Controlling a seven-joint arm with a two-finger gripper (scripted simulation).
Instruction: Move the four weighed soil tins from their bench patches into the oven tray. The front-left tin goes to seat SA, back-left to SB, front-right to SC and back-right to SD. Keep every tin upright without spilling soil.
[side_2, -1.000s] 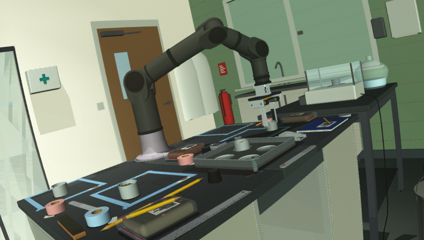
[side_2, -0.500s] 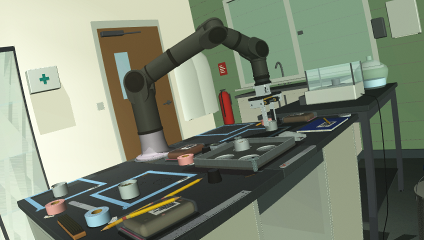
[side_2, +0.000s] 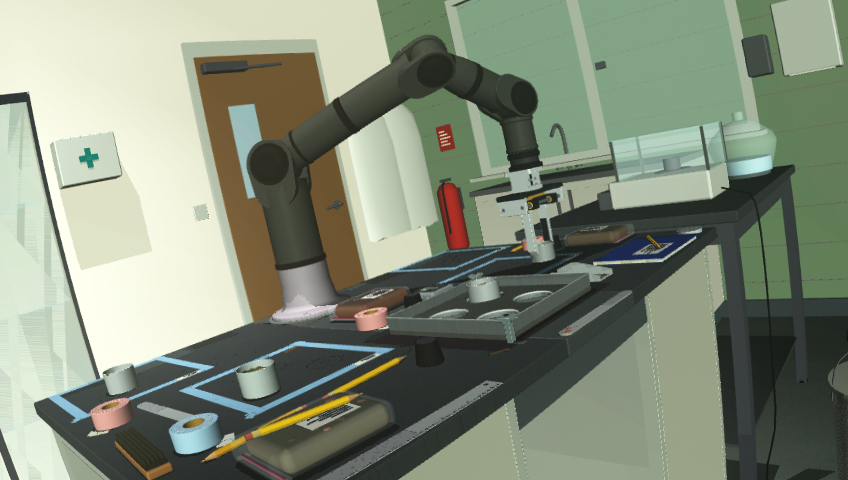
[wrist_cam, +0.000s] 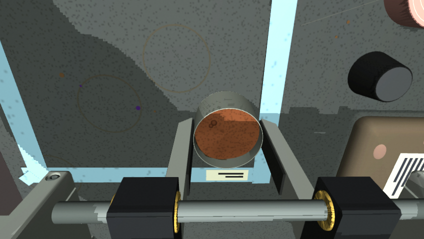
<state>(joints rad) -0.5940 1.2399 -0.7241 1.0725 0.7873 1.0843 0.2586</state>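
A soil tin stands upright at the corner of a blue-taped bench patch, beyond the far end of the grey oven tray. I hold this tin, filled with reddish soil, between the fingers of my gripper, low over the bench. One tin sits in a far seat of the tray, and the other three seats show as pale rings. Two more tins stand on the taped patches at the near end of the bench.
A black cylinder and a tan block with a barcode label lie close beside the held tin. Tape rolls, pencils, a brush and a ruler crowd the near bench end. A glass enclosure stands on the side table.
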